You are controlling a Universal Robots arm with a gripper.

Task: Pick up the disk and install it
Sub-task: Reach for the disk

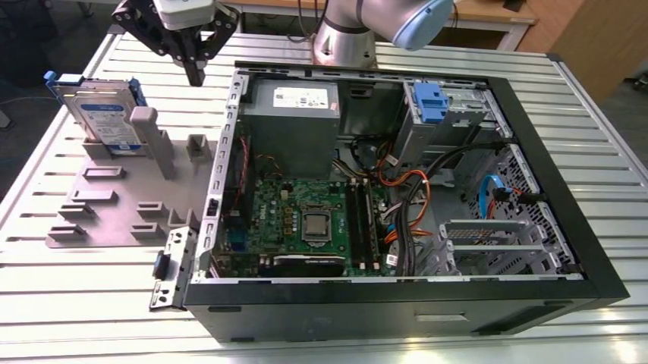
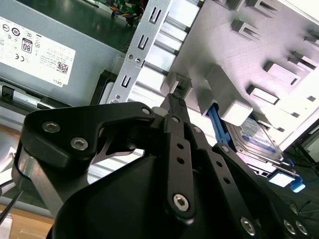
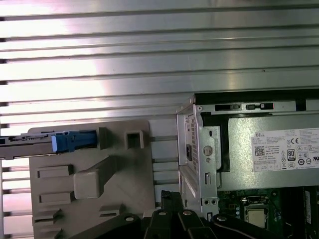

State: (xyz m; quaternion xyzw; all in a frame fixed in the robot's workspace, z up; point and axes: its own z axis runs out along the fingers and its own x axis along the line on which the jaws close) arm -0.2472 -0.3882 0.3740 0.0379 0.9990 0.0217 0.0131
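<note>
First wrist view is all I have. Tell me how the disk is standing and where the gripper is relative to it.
Observer: In the exterior view the disk stands upright on its edge in the grey holder, with its label side facing that camera.
Operator: Now the gripper.
Observer: The gripper hangs shut and empty above the table. It is apart from the disk, on the exterior view's right of it, close to the computer case.
Operator: Describe the case past the power supply.
Observer: A blue latch on a grey metal cage sits to the exterior view's right of the power supply.
</note>
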